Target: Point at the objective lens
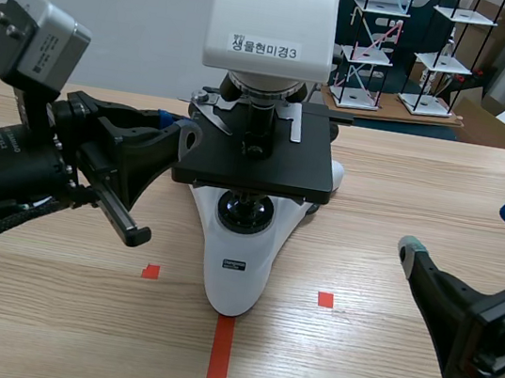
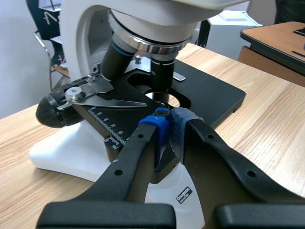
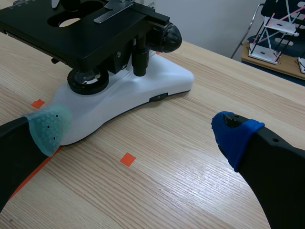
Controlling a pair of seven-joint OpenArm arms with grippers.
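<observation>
A: How am I sitting now?
B: Your right gripper (image 3: pixel 142 132) is hovering wide open, empty, above the tabletop (image 3: pixel 190 181). Your left gripper (image 2: pixel 169 129), closed on nothing, is pointing across the stage (image 2: pixel 209 95) at the objective lens (image 2: pixel 162 76) beyond.

Left tool (image 2: pixel 169 128) pinched closed; right tool (image 3: pixel 141 132) spread wide.

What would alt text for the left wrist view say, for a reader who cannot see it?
The left tool, its two black fingers shut with blue pads together, points toward the objective lens hanging over the black stage of a white microscope. The microscope stands on a light wooden table.
</observation>
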